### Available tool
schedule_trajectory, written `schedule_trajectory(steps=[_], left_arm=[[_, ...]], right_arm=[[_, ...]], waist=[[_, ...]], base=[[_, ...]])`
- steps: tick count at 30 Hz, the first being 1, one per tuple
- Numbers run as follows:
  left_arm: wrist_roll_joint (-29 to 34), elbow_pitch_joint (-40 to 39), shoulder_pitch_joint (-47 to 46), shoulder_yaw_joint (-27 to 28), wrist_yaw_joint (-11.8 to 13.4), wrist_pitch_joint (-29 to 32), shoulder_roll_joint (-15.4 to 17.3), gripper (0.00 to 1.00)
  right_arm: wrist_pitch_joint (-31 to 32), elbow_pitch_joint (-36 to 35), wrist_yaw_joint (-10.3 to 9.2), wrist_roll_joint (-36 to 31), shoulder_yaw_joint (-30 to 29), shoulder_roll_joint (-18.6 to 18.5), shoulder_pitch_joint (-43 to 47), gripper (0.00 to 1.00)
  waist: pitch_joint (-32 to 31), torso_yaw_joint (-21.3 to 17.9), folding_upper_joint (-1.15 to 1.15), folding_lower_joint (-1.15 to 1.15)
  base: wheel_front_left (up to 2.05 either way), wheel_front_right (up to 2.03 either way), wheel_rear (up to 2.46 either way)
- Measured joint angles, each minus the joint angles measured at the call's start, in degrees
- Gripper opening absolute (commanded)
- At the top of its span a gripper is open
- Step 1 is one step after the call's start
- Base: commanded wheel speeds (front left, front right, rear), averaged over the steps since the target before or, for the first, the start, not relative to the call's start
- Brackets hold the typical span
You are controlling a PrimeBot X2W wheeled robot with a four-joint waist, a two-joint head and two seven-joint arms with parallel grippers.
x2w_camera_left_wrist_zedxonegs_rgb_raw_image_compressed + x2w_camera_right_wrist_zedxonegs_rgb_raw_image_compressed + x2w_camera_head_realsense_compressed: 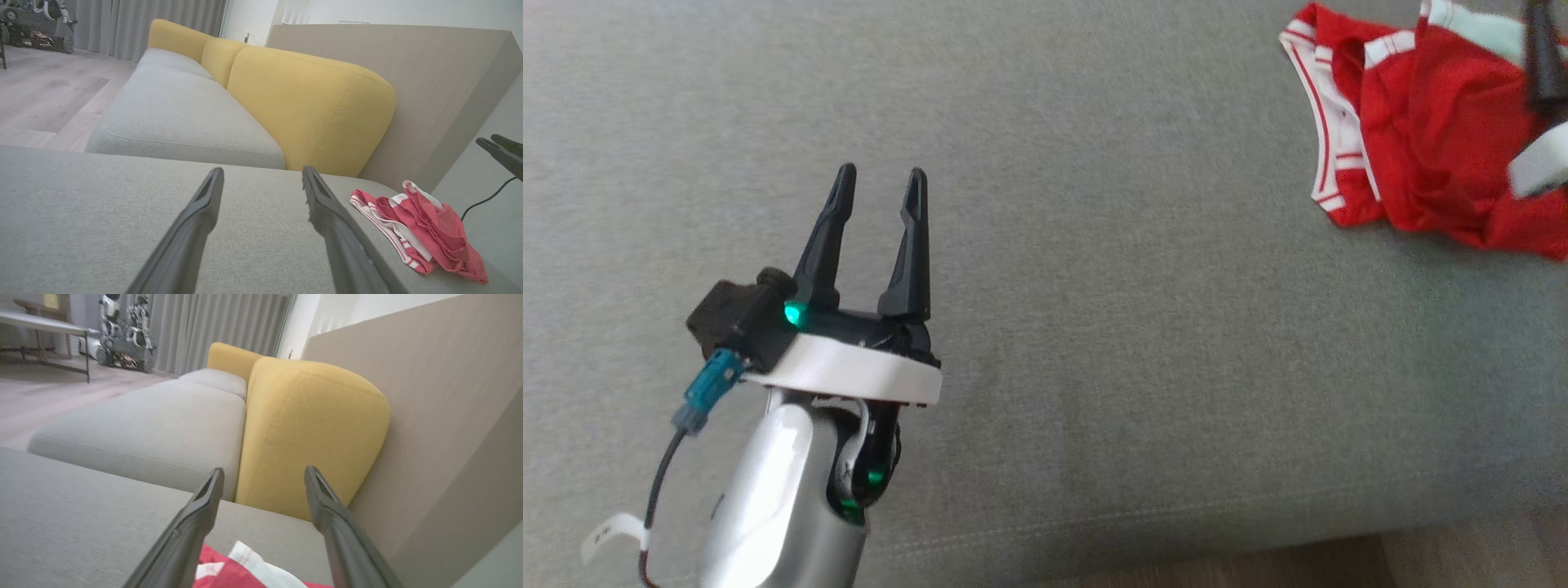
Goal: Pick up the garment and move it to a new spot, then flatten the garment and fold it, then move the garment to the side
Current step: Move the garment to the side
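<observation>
The garment (1421, 122) is a red piece with white striped trim, lying crumpled on the grey sofa seat (1094, 245) at the far right. My left gripper (882, 175) hovers open and holds nothing, well to the left of the garment. In the left wrist view the garment (425, 228) lies to the right of my open left gripper (263, 171). My right gripper (1539, 73) shows blurred at the right edge, over the garment. In its own view the right gripper (264, 471) stands open, with the garment (241, 571) below its fingers and nothing pinched between them.
Yellow back cushions (310, 110) rise behind the seat, with a beige panel (408, 81) to their right. The seat's front edge and a strip of wood floor (1462, 555) run along the bottom. More grey seats (171, 106) stretch away. A black cable (486, 200) lies beyond the garment.
</observation>
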Motion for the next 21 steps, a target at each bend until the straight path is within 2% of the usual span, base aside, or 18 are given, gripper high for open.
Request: schedule_trajectory(steps=[5,6,13,18,21], left_arm=[[-0.7,-0.1,1.6,0.0,0.8,0.0,0.0,1.00],[-0.9,-0.1,2.3,0.2,1.2,0.0,0.0,1.00],[-1.4,0.4,5.6,1.2,1.3,0.0,0.0,1.00],[-1.5,3.7,9.5,1.0,0.1,0.0,0.0,1.00],[-2.9,4.0,11.3,1.5,0.2,0.0,0.1,1.00]], right_arm=[[-2.3,-7.1,0.00,0.2,-1.9,4.9,6.6,1.00],[-3.1,-9.4,0.00,0.2,-3.0,7.5,9.9,1.00],[-6.3,-13.7,0.00,-1.1,-7.0,16.4,20.2,1.00],[-8.1,-15.2,0.00,-5.2,-8.6,20.2,26.6,1.00],[-8.8,-17.0,0.00,-7.3,-9.6,22.0,30.3,1.00]], waist=[[-2.8,2.0,0.00,0.00],[-3.9,3.0,0.00,0.00],[-7.7,6.1,0.00,0.00],[-10.3,7.7,0.00,0.00],[-11.7,8.3,0.00,0.00]], base=[[0.00,0.00,0.00],[0.00,0.00,0.00],[0.00,0.00,0.00],[0.00,0.00,0.00],[0.00,0.00,0.00]])
